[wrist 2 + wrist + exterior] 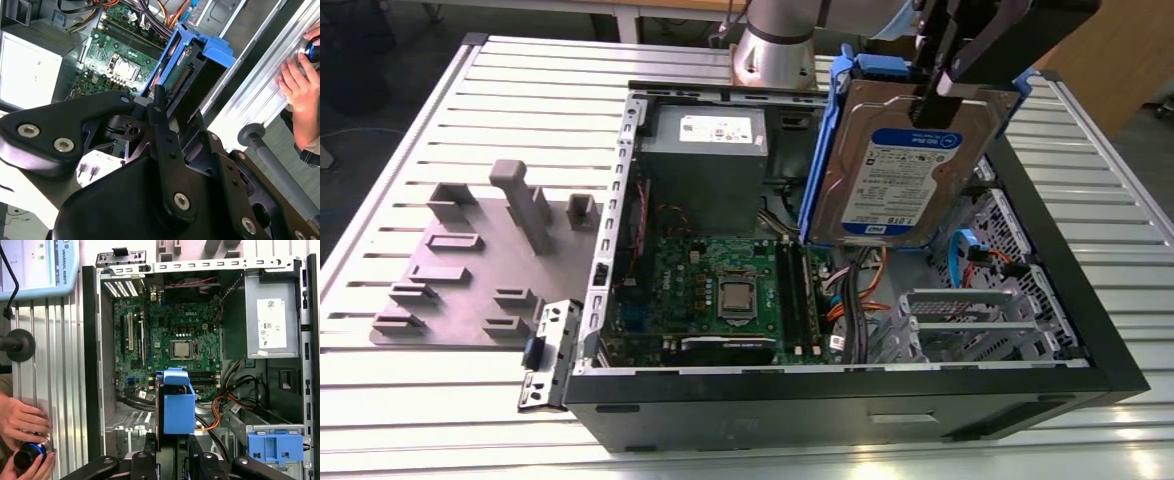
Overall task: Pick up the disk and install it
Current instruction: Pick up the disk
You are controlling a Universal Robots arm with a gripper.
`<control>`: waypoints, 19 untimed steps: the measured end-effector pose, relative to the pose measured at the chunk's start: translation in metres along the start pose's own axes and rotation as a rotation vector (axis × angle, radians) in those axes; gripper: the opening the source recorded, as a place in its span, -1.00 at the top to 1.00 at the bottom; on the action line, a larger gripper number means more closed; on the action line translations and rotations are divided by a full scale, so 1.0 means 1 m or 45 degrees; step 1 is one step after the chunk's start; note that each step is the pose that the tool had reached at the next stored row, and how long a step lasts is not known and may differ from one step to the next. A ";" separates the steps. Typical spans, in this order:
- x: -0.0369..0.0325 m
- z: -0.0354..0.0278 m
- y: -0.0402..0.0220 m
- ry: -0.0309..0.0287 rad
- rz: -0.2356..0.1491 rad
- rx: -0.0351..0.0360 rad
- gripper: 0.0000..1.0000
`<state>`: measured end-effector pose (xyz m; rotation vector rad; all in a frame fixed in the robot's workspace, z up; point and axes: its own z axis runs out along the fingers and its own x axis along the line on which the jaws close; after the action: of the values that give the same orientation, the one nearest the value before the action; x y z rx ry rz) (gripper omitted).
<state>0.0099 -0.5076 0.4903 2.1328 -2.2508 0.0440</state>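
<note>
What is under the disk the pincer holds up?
The open case, with its green motherboard and cables. Whatever lies straight below the disk is covered by it.

I see the disk [897, 170] upright over the open case [854, 395]; a parts tray [460, 275] lies at the exterior view's left.

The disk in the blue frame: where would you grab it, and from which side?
By its narrow top end, from above, pinching the two flat faces, as the gripper does now. The disk is thin and flat and hangs nearly upright over the open computer case, so that probably leaves its lower end free.
</note>
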 end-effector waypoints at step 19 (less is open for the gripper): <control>0.0038 0.0003 -0.0002 0.0001 0.000 0.0000 0.31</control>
<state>0.0099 -0.5115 0.4902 2.1327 -2.2508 0.0440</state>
